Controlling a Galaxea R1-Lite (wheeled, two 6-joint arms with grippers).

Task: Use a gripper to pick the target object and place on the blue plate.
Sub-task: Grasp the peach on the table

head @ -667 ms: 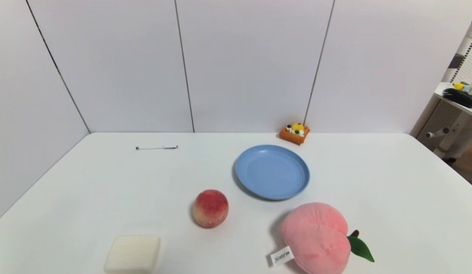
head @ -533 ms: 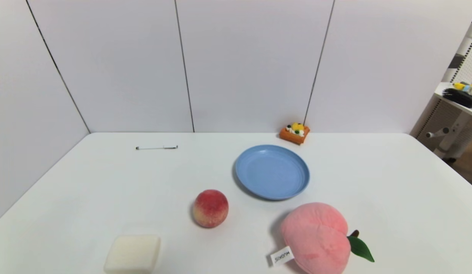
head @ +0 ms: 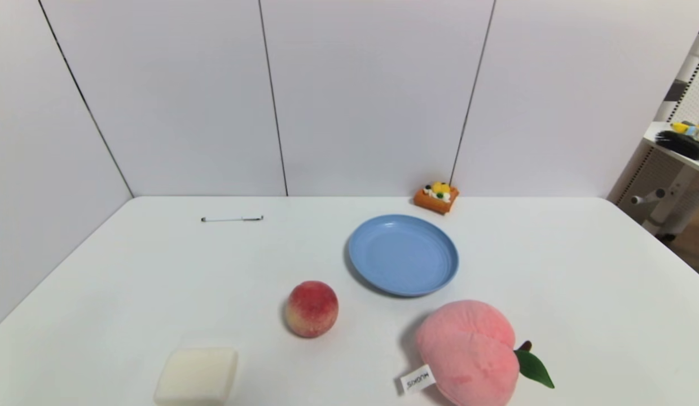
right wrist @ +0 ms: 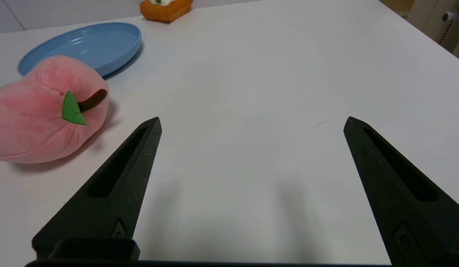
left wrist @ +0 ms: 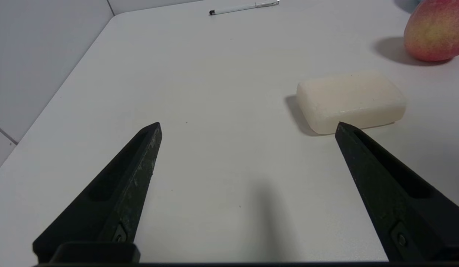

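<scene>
Nothing has been moved since the earlier views: the peach (head: 312, 309) is left ahead of the spread, empty left hand (left wrist: 248, 126); the right hand (right wrist: 251, 122) is likewise held apart.

Plate (head: 403, 254) matt plastic — big peach (head: 467, 352) plush cloth.

Left gripper (left wrist: 248, 126): two matte black fingers (left wrist: 118, 196), long, tapering to sharp pts, each w/ an elongated recessed slot along the inner face and a small screw near the base. Pale scuff specks showed on one finger's edge. Right gripper (right wrist: 251, 122): same build, black pointed fingers (right wrist: 114, 193) w/ slots + base screws, cleaner surface. A black bar ran along the base of both.
</scene>
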